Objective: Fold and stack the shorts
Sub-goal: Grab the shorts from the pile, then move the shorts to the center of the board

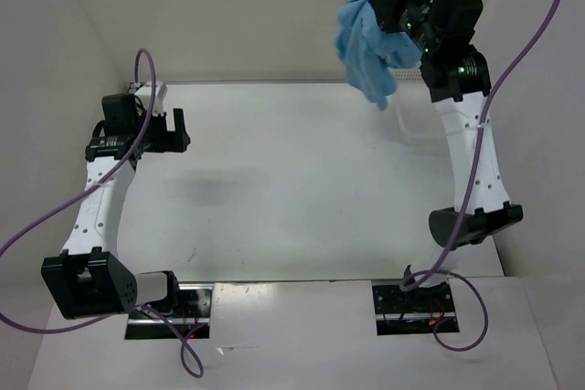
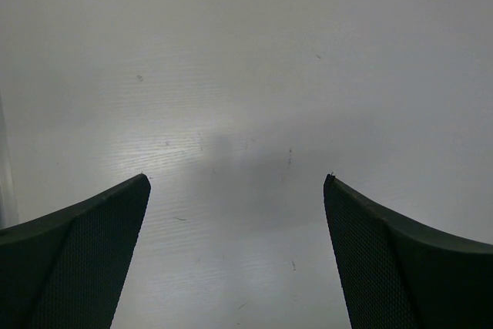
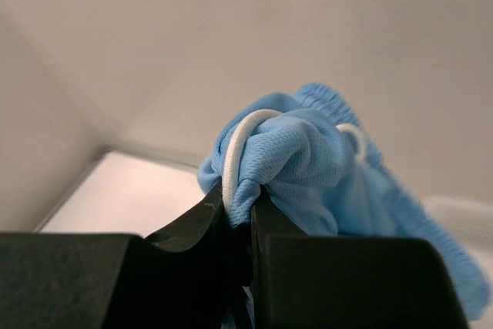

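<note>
One crumpled light blue shorts (image 3: pixel 316 163), white drawstring (image 3: pixel 231 152) looped, in right claw (image 3: pixel 240 204)

Top view: high at the near side, looks down over the whole surface (image 1: pixel 302 180), far off. Left wrist view: close, faces down past left tool (image 2: pixel 238 177) onto that surface. Right wrist view: very close, faces along right tool (image 3: pixel 239 202) at shorts (image 3: pixel 323 167); both also show in top view, far right.

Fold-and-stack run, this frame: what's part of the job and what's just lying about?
Job: shorts, bunched, hanging clear of the table; right gripper, shut on them by the drawstring; left gripper, open and empty.
Lying about: white mesh basket at the far right; purple cables.
</note>
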### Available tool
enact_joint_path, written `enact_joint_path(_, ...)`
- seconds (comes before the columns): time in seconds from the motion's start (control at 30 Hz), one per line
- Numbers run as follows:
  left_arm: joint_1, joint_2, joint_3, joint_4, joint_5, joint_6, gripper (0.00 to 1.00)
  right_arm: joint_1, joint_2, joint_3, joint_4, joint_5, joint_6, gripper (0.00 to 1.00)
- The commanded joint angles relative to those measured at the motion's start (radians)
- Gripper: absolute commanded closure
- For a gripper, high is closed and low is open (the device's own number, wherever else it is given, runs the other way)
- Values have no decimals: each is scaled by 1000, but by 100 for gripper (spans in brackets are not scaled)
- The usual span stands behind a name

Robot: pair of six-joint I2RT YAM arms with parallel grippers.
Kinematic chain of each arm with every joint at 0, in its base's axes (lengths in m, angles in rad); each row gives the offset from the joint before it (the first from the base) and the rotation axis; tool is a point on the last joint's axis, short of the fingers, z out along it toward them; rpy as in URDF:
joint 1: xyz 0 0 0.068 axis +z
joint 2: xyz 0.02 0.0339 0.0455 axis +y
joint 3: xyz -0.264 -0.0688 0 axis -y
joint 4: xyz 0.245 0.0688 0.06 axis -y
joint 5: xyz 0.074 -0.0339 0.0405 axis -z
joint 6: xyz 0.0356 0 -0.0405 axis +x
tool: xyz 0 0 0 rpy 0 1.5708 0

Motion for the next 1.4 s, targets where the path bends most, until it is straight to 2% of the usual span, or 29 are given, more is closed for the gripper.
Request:
enact_joint_path(0.0,7,-30,-13,48,59,4,0,60,-75,-39,90,-220,-67,100)
enact_joint_path(0.1,7,-39,-13,28,49,4,0,98,-121,-157,115,-311,-56,100)
enact_joint_path(0.13,7,-39,-13,28,49,4,0,98,-141,-277,138,-311,-36,100)
enact_joint_path(0.2,7,-39,-3,7,38,4,0,98,-184,-414,171,-197,-1,99)
enact_joint_path(0.23,7,-39,-3,7,38,4,0,98,-221,-550,171,-136,25,88)
enact_joint_path(0.27,7,-39,-3,-6,27,4,0,98,-236,-618,171,-32,62,74)
enact_joint_path(0.3,7,-39,6,-21,17,4,0,98,-247,-682,171,-6,79,41)
enact_joint_path(0.33,7,-39,6,-21,17,4,0,81,-259,-797,148,24,116,16)
enact_joint_path(0.4,7,-39,6,-43,4,4,0,14,-260,-916,122,75,235,9)
enact_joint_path(0.5,7,-39,-8,-55,-9,4,0,-43,-293,-1011,122,57,292,2)
enact_joint_path(0.63,7,7,-31,-46,87,4,0,-21,-348,-1102,140,43,335,0)
enact_joint_path(0.83,-140,111,-40,17,119,4,0,-12,-361,-1177,103,135,426,0)
enact_joint_path(0.93,-281,171,6,17,95,4,0,-3,-349,-1177,79,158,447,4)
enact_joint_path(0.97,-355,187,19,17,95,4,0,-3,-326,-1177,79,173,456,10)
enact_joint_path(1.03,-441,239,76,17,109,4,0,6,-306,-1177,70,198,466,10)
enact_joint_path(1.1,-585,283,128,-18,100,4,0,6,-274,-1177,83,207,466,10)
enact_joint_path(1.17,-680,367,212,-53,63,4,0,6,-234,-1177,94,198,475,13)
enact_joint_path(1.2,-749,392,231,-65,63,4,4,15,-220,-1177,109,198,475,13)
enact_joint_path(1.3,-821,454,231,-43,128,4,10,34,-159,-1177,152,189,475,16)
enact_joint_path(1.37,-832,481,240,-43,107,4,17,34,-128,-1177,169,158,475,18)
